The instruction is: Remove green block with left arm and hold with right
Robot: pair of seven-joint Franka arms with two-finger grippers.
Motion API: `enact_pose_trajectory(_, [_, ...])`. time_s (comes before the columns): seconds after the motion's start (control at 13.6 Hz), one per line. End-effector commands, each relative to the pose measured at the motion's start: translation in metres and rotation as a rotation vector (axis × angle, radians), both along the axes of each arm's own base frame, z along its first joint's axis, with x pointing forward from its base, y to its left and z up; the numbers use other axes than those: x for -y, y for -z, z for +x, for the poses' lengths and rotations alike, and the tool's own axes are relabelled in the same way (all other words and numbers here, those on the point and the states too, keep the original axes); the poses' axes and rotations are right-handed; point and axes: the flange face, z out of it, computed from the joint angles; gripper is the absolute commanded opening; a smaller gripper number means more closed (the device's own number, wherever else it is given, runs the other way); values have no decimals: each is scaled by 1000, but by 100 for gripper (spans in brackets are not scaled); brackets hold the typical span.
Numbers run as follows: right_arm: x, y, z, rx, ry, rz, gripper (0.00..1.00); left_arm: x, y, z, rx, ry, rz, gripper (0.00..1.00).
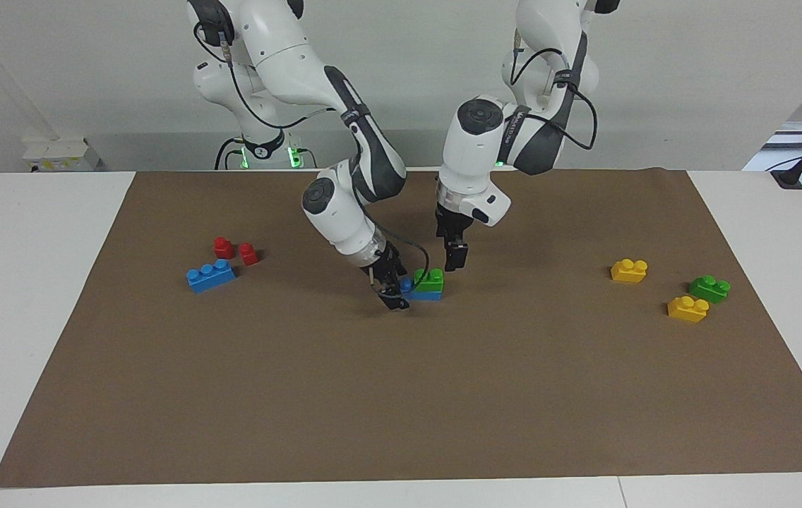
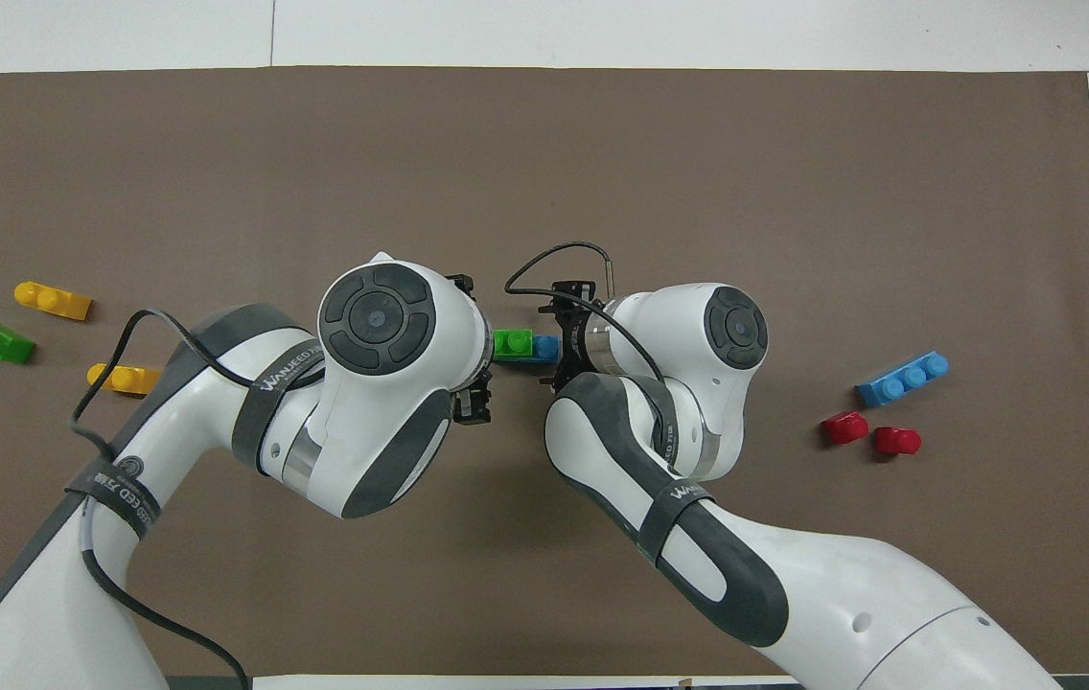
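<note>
Fingers of both my grippers stand wide, and neither holds anything.

Facing view: the small bright-green two-stud plastic block (image 1: 429, 280) sits pressed onto one end of a longer blue plastic brick (image 1: 423, 295) near the middle of the brown mat (image 1: 401, 395). The pair's long axis runs from nine to three o'clock, along the table. My right gripper (image 1: 392, 291) is low, at about eight o'clock from the green block. Its fingers straddle the blue brick's bare-stud end, and I cannot tell whether they touch it. My left gripper (image 1: 452, 259) hangs at about one o'clock from the green block, just above it and apart from it, pointing down. An identical green block (image 1: 709, 288) lies well apart at three o'clock among two yellow plastic bricks, out toward my left arm's end. The stacked one between my grippers is the one I take as mine.

Overhead view: the green block (image 2: 512, 343) shows in the gap between my two wrists, with the blue brick's bare stud (image 2: 546, 347) at its three o'clock, next to my right gripper. My left gripper's fingers spread toward twelve and six o'clock, across the block's short width, and the block lies at three o'clock from them.

I judge the left gripper must come down over the block's long sides while the right pins the blue end.
</note>
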Motion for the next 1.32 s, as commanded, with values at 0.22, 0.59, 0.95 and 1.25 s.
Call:
enact_pose_trajectory(0.22, [1,2,-1,5,33,12,34,19,42,-1,37,-55,34,100])
enact_pose_trajectory(0.59, [9,2,4,-3,49,16,0,17,43,3,52,-60,21,100])
enact_pose_trajectory(0.95, [17,4,7,-26,77,32,0,18,54,9,64,-64,6,100])
enact_pose_trajectory(1.25, [18,3,9,-25,80,32,0,22,57,11,75,-64,-9,100])
